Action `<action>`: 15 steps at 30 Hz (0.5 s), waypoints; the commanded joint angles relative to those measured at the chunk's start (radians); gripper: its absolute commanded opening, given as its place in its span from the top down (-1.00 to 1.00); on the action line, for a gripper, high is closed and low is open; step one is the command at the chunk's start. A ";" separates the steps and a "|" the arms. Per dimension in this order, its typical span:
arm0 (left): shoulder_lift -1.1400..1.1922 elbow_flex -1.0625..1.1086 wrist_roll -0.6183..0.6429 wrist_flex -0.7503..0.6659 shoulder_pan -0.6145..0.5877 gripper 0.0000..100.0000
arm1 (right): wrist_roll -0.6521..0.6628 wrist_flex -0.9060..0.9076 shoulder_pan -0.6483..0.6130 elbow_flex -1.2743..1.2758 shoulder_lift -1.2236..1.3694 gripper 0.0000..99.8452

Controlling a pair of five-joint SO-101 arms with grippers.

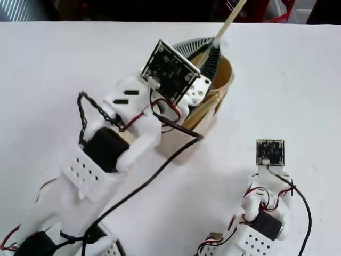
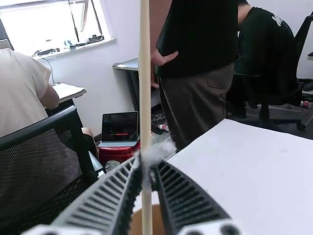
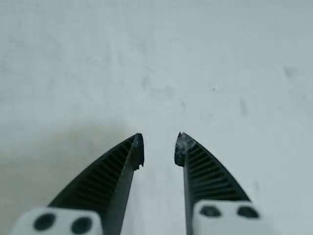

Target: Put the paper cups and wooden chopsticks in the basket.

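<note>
On the white bench, the left claw clenches a chopstick, not yet dropped, over the far basket; the right claw idles released.

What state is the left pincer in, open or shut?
Shut. The left pincer has both sides pressed against the wooden chopstick, which stands upright between them with no gap showing.

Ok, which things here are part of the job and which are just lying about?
Job:
chopstick held in the left hand
basket below it
right hand, open over the table

Lying about:
laptop
mesh chair, in the room behind
</note>
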 commanded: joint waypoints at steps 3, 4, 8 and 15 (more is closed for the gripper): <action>-0.002 -0.041 0.014 0.000 -0.007 0.94 | 0.006 -0.018 0.012 0.009 -0.008 0.77; -0.002 -0.041 0.014 0.000 -0.013 0.94 | 0.006 -0.018 0.012 0.009 -0.008 0.77; -0.002 -0.041 0.014 0.000 -0.035 0.86 | 0.006 -0.018 0.012 0.009 -0.008 0.77; -0.002 -0.041 0.014 0.021 -0.048 0.84 | 0.006 -0.018 0.010 0.009 -0.008 0.77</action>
